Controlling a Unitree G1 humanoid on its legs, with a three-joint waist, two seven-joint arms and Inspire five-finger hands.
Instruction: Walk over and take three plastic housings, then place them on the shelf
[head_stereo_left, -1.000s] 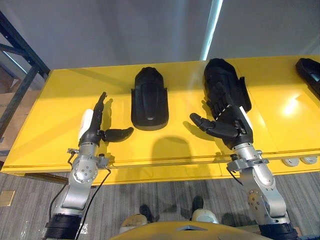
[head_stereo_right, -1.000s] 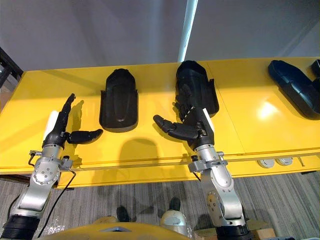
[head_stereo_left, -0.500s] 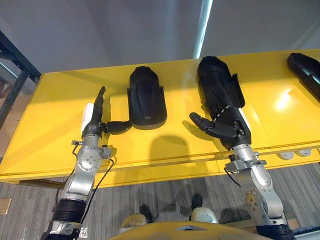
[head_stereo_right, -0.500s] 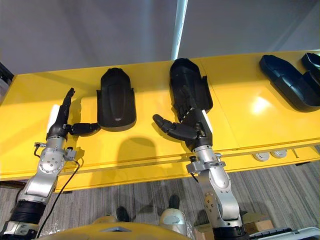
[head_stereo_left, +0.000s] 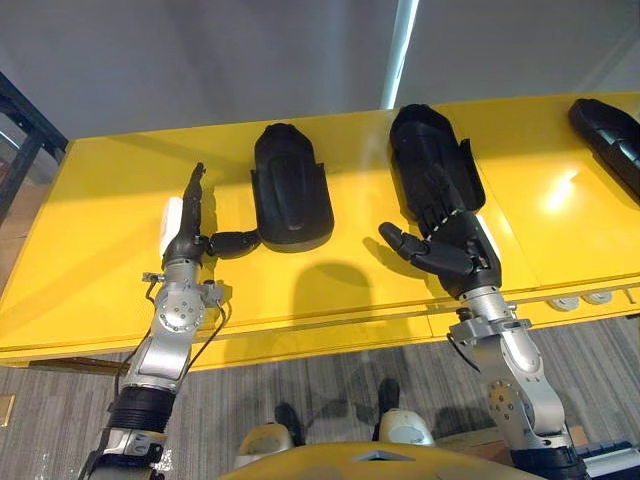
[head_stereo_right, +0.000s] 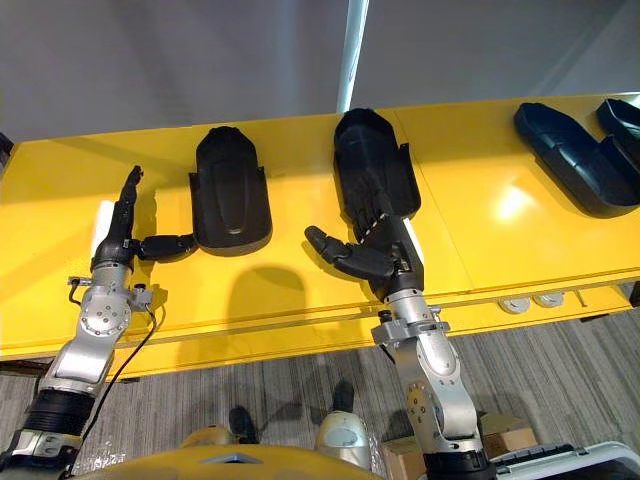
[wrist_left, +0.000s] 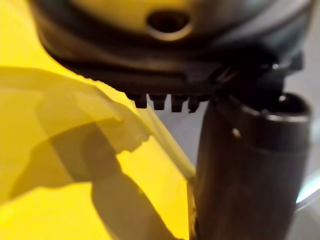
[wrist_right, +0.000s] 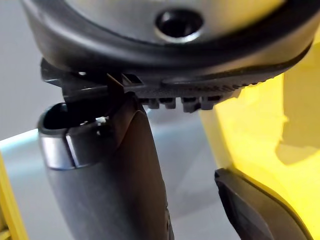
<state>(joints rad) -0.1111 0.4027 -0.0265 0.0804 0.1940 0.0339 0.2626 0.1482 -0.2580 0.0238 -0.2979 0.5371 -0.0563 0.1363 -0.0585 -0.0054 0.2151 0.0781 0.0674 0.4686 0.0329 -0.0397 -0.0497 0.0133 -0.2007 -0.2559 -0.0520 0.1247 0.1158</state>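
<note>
Progress: I judged the walk done, since both arms reached over the bench (head_stereo_left: 100, 200); no housing was lifted and none was on a shelf.
Left hand: my left hand (head_stereo_left: 183, 245) lay low over the bench with its fingers (head_stereo_left: 192, 195) straight and wide. The thumb stretched sideways to the near corner of the left housing (head_stereo_left: 290, 190); touching or just short of it, I could not tell.
Right hand: my right hand (head_stereo_left: 455, 245) was spread wide above the near end of the middle housing (head_stereo_left: 425, 150), fingers relaxed and holding nothing.
Housings: both black shells lay flat, side by side but apart, near the bench's far edge. Two more housings (head_stereo_right: 565, 160) lay well off to the right, close together.
Left to do: by my reckoning, all of the handling, meaning three grasps, the carry and the placing.
Bench: glossy yellow top with a seam to the right of the middle housing, bright glare on the right part, and small white round fittings (head_stereo_left: 580, 298) at the front edge.
Room: plain grey wall (head_stereo_left: 200, 60) behind with a pale vertical light strip (head_stereo_left: 403, 50) and grey carpet floor (head_stereo_left: 330, 390) below. A dark metal frame (head_stereo_left: 20, 140) stood at the far left, perhaps the shelf.
</note>
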